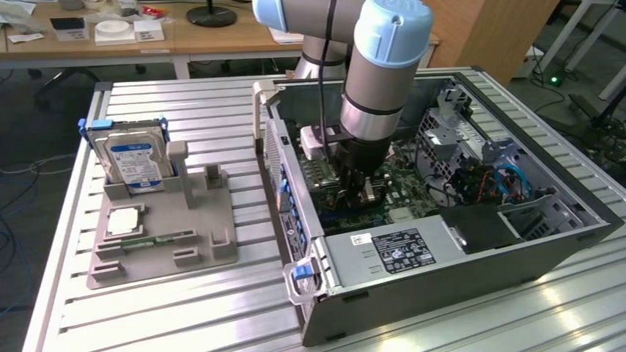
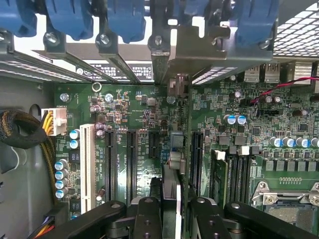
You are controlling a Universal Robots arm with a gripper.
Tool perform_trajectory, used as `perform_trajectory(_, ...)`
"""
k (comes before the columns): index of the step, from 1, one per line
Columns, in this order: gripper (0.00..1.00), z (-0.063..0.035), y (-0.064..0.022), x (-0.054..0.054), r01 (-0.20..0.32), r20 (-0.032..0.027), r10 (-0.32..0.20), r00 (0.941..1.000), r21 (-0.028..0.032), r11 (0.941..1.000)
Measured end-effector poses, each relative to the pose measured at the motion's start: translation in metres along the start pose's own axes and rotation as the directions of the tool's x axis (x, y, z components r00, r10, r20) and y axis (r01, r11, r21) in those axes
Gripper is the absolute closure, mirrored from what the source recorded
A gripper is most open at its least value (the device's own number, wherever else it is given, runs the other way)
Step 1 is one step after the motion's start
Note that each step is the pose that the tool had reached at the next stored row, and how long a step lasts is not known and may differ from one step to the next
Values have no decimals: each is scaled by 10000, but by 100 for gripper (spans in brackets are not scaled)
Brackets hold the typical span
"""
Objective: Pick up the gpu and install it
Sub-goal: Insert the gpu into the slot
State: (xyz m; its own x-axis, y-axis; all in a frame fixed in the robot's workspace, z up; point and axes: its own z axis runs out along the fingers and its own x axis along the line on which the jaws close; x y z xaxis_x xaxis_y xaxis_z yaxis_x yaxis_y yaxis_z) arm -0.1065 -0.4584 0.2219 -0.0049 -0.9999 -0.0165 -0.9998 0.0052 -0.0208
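The gripper is pinching the gpu. Its two black fingers press on the card's flat faces, and the card stands on its edge between them. The card is inside the open computer case, low over the green motherboard. Its pale bracket end reaches the rear wall of the case, under the row of blue clips. Whether its lower edge has entered a slot cannot be told.

Room is tight around the card. Three long black slots, one short black slot and one white slot run parallel to it, with black slots close on both sides. In the exterior view the arm comes down through the open side of the case. It passes near the case wall on the exterior view's left, and the board on the exterior view's right is freer. The one silver power supply closes the near side.

Well apart from the case, at the exterior view's left on the slatted table, is one grey fixture tray. It holds one upright hard drive and one green memory stick standing on its long edge.
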Motion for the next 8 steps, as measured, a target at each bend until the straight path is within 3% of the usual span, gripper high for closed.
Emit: perform_trajectory(8,73,0,3,-1,-4,6,4,10000,-11,10000)
